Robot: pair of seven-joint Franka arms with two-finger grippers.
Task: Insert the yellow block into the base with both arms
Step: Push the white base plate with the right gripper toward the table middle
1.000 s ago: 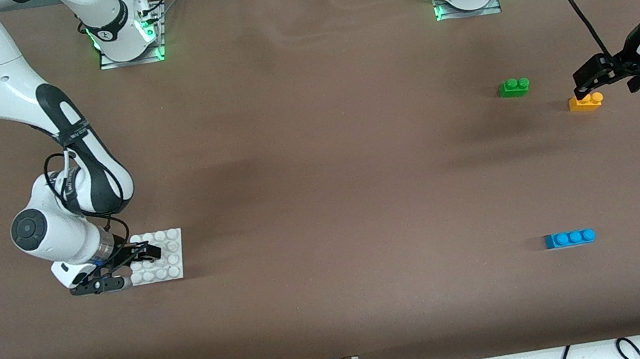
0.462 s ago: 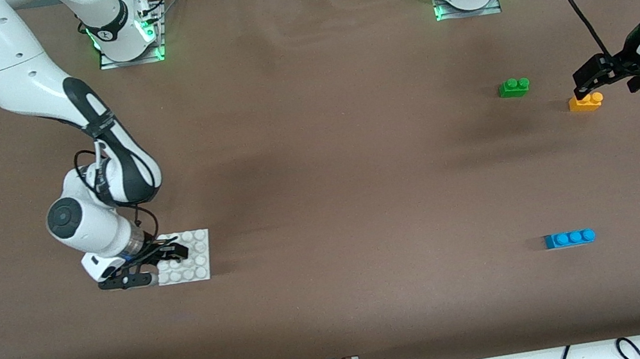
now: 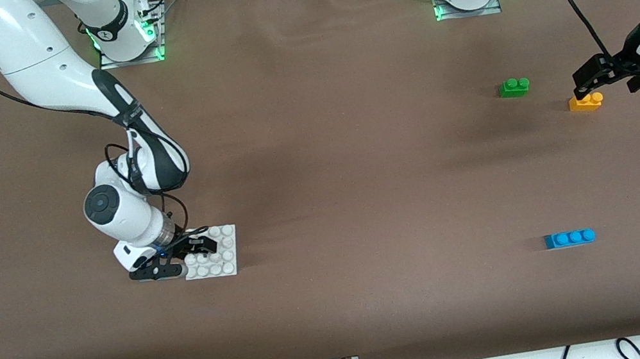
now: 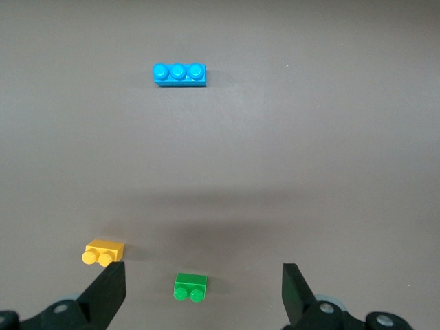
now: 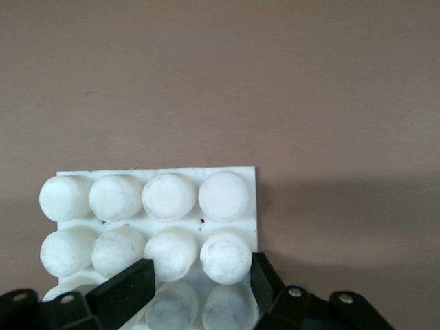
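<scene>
Yellow block [image 3: 585,102] sits on the desk [image 3: 329,158] toward the left arm's end, not gripped. Largest to smallest:

- Desk: brown cover, slightly wrinkled. Both arm bases are bolted along its edge farthest from the front camera; cables hang below the near edge.
- Right arm reaches down to the base [image 3: 221,258]. Right tool [image 3: 196,247] is clamped on the white stud plate, one finger on each side of a stud row per the right wrist view. Whether the plate rests on the desk or is lifted, I cannot tell.
- Left arm: left tool [image 3: 588,82] hangs high above the desk near the yellow block, fingers spread wide, gripping nothing.
- Blue three-stud brick [image 3: 569,238]: on the desk, nearer the front camera than the yellow block, well apart from it.
- Green two-stud brick [image 3: 514,87]: near the yellow block, slightly farther from the front camera.
</scene>
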